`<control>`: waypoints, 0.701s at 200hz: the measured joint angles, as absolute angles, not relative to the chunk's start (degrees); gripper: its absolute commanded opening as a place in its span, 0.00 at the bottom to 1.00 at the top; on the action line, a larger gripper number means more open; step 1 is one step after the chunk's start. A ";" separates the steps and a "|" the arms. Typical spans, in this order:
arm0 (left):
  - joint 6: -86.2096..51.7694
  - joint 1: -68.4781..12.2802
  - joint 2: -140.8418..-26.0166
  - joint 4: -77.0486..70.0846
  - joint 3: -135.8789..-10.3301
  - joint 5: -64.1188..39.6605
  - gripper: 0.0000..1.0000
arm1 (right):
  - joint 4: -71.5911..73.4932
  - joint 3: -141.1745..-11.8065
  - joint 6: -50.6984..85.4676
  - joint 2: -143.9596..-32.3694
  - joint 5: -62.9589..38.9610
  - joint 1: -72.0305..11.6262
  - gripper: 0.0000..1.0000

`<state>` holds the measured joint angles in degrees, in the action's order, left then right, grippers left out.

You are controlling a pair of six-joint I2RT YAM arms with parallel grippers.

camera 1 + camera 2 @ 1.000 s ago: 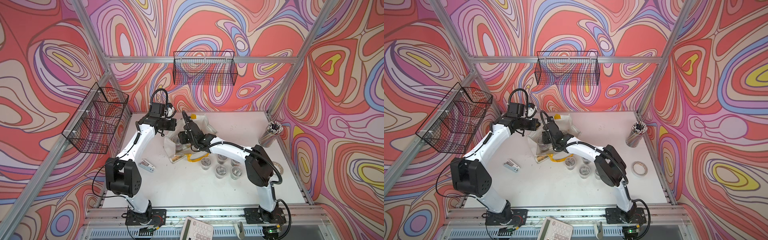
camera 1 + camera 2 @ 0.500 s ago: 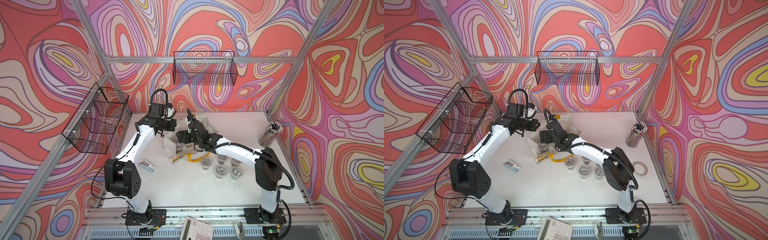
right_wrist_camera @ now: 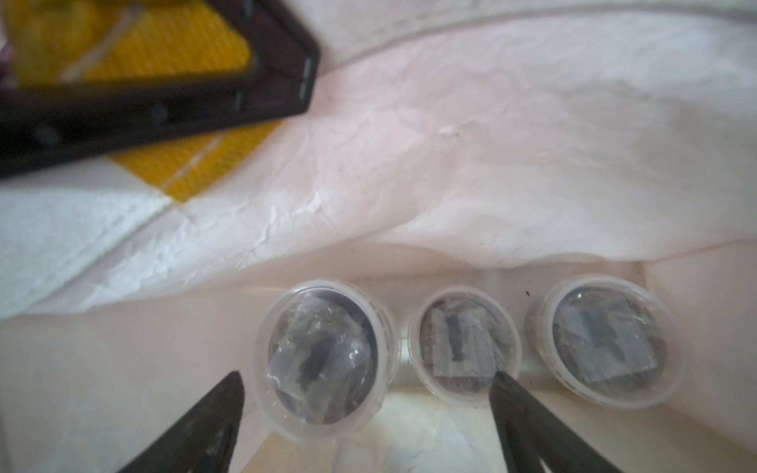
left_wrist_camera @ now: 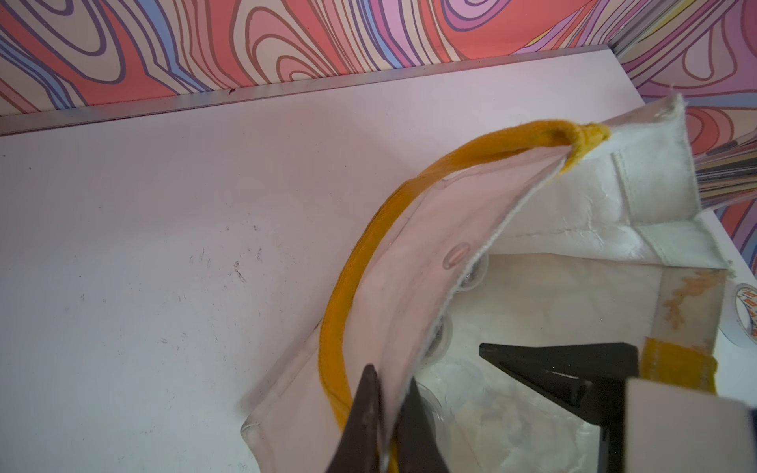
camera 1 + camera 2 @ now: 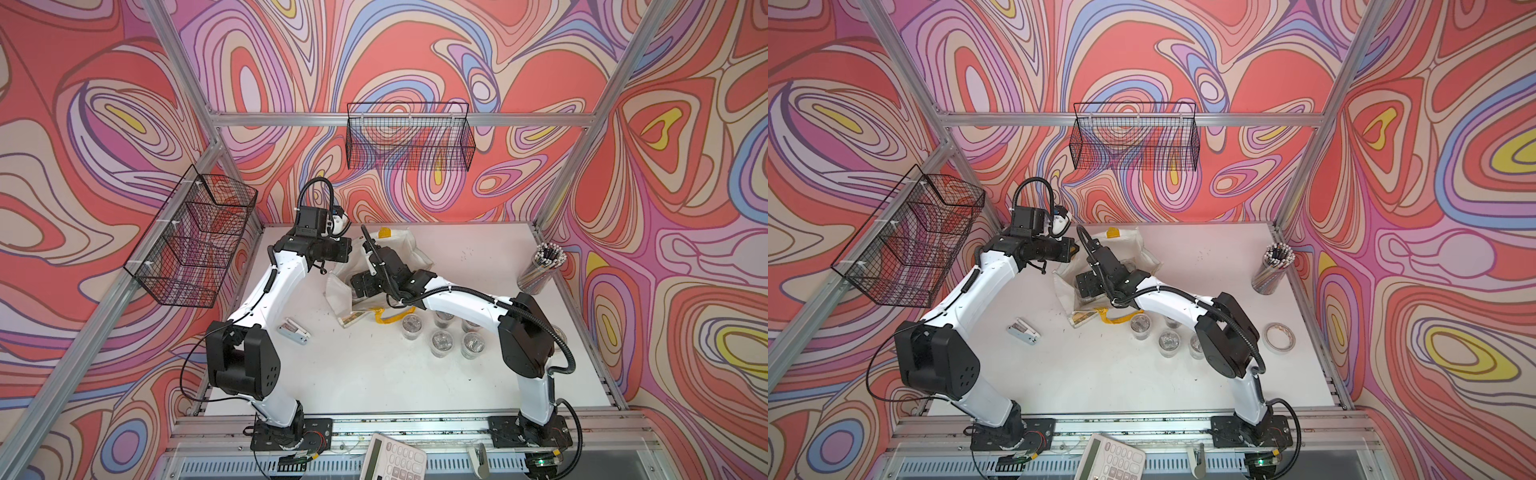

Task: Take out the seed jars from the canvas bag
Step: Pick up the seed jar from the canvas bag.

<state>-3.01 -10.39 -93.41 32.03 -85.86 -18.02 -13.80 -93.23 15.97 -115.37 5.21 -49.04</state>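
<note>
My right gripper (image 3: 364,381) sits inside the bag (image 5: 411,245), jaws spread wide and empty; the nearest jar (image 3: 323,360) stands at twelve o'clock between the tips, lid toward me, its axis along my approach, two more beside it. Left gripper (image 4: 389,409) is clamped on the bag's rim, propping the mouth open. Jars already out (image 5: 442,340) stand at four o'clock from the bag
</note>
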 measured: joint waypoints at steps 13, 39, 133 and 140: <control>-3.01 -10.35 -93.41 31.90 -85.86 -18.06 0.00 | -13.87 -93.89 14.50 -116.25 4.62 -49.21 0.97; -3.01 -10.31 -93.41 31.90 -85.86 -18.22 0.00 | -14.59 -94.87 12.69 -117.95 3.90 -50.04 0.97; -3.05 -10.07 -93.41 31.83 -85.86 -18.61 0.00 | -15.07 -99.68 11.57 -123.98 4.78 -50.70 0.97; -3.05 -10.02 -93.41 31.81 -85.86 -18.63 0.00 | -15.05 -100.20 11.60 -124.46 5.13 -50.70 0.96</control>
<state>-3.05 -10.02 -93.41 31.81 -85.86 -18.63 -15.05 -100.20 11.60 -124.46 5.13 -50.70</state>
